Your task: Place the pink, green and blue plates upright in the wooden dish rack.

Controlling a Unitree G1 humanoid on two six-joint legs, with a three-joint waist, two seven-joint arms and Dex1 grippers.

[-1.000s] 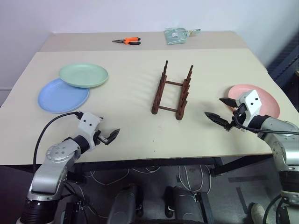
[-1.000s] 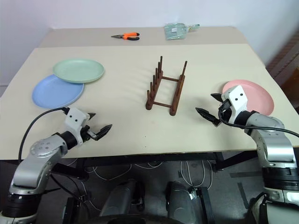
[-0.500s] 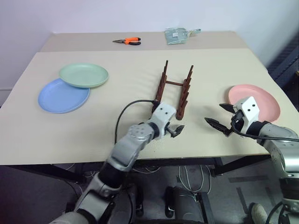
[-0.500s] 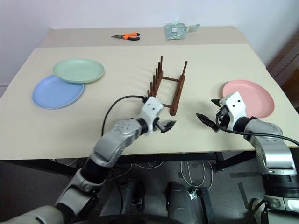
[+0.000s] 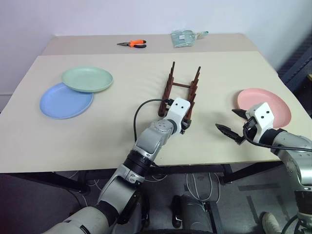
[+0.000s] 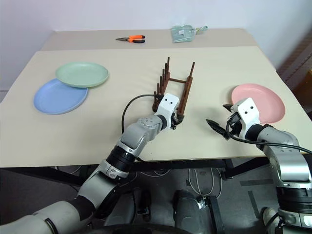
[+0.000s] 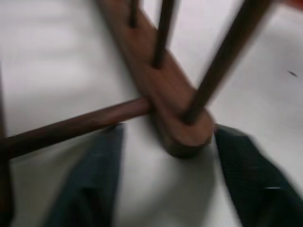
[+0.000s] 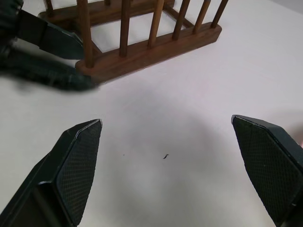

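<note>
Three round, shallow, smooth plates lie flat on the matte beige table point(image 5: 122, 126): the green plate point(image 5: 87, 78) overlaps the rim of the blue plate point(image 5: 66, 100) at the far left, and the pink plate point(image 5: 265, 104) sits apart at the right edge. One wooden dish rack point(image 5: 181, 91) stands mid-table: dark reddish-brown, two parallel rails joined by crossbars, each rail bearing a row of thin upright pegs; no plate is in it. On the far table section lie one pair of orange-handled pliers point(image 5: 133, 43) and one greenish plastic packet point(image 5: 184, 36). Compared with one second earlier, my left gripper point(image 5: 184, 125) has swung from the near left edge across to the rack's near end; its black textured fingers point(image 7: 92, 182) have narrowed and now straddle the rounded end of the right-hand rail, and I cannot tell whether they touch it. My right gripper point(image 5: 233, 123) hovers spread wide and empty, just beside the pink plate, essentially where it was.
</note>
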